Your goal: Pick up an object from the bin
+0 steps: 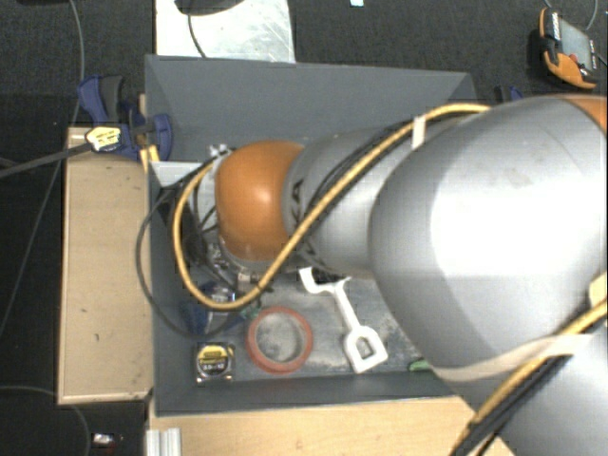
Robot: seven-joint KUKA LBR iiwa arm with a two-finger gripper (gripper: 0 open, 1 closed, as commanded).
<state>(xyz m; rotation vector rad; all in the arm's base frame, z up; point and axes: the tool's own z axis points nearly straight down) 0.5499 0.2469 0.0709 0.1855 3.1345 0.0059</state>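
The grey metal bin [304, 93] stands on a light wooden board, and a red ring [279, 338] lies flat on its scuffed bottom. The arm [456, 245] covers most of the bin, and its gripper [233, 275], under the orange cover [252, 198], hangs just up and left of the ring; whether it is open or closed cannot be told. A yellow tape measure [214, 359] lies just left of the ring and a white scoop [350, 326] just right, neither touching it.
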